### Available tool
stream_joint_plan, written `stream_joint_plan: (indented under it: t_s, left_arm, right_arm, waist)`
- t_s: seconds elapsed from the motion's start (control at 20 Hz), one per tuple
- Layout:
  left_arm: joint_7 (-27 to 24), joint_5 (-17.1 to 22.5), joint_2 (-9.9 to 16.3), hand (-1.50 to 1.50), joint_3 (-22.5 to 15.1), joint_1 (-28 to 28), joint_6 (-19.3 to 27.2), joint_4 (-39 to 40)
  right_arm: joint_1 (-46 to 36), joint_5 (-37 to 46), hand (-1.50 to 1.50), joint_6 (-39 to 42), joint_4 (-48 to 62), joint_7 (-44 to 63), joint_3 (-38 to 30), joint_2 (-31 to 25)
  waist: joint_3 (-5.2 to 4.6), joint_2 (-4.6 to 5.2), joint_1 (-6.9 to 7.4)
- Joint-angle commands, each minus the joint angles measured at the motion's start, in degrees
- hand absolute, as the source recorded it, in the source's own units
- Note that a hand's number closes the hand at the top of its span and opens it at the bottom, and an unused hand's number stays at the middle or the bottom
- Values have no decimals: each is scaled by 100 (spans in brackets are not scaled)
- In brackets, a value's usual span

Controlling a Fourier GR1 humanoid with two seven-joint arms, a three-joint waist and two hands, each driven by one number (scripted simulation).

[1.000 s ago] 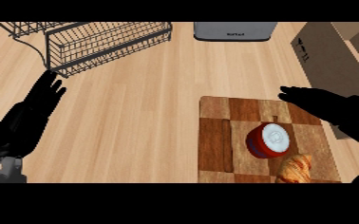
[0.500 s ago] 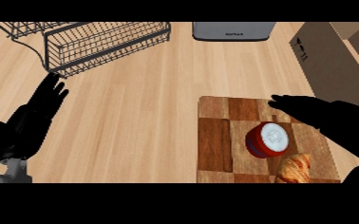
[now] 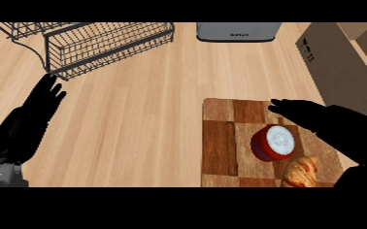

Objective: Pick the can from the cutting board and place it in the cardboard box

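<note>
The can (image 3: 273,142) stands upright on the cutting board (image 3: 219,145), beside a croissant (image 3: 301,171). Expect it rigid, light and smooth-sided; take it round the wall. Your right robot hand (image 3: 315,116) hovers just behind it, fingers spread, holding nothing.

Can (image 3: 275,142) on cutting board (image 3: 221,140), cardboard box (image 3: 331,58) behind-right.
</note>
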Motion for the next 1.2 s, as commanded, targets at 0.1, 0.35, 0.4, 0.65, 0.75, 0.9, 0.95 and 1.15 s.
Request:
stream_joint_plan:
  t_s: [0.1,0.35,0.4,0.65,0.75,0.9,0.95,1.15]
  left_arm:
    - [3,-280,-298,0,72,60,-8,53]
    - [-55,-215,-312,0,340,-37,-321,189]
    - [39,-238,-268,0,322,322,-408,-192]
    - [306,-558,-540,0,205,109,-127,-341]
    - [9,-459,-563,0,359,106,-469,-7]
    - [220,-644,-632,0,372,-161,-303,-17]
    - [86,-472,-507,0,559,-217,-583,223]
    - [236,-711,-747,0,418,-167,-410,-12]
  right_arm:
    - [105,731,-150,-89,18,-308,119,582]
    - [-105,1116,-150,250,-169,-42,245,762]
    - [-144,1322,-150,177,151,-103,340,884]
    - [-215,1678,-150,281,385,-357,316,990]
    - [-266,1305,-150,846,-154,407,220,1305]
    - [-266,1541,-150,914,-43,239,91,1278]
    - [-198,1875,-150,618,343,-109,303,1264]
    - [-482,2055,-150,715,562,-278,124,1293]
  waist:
    - [0,2,-1]
    - [-2,0,-6]
    - [-1,-1,17]
    - [0,2,13]
    - [-3,-2,-5]
    - [-2,0,-6]
    - [-1,4,0]
    - [-1,5,7]
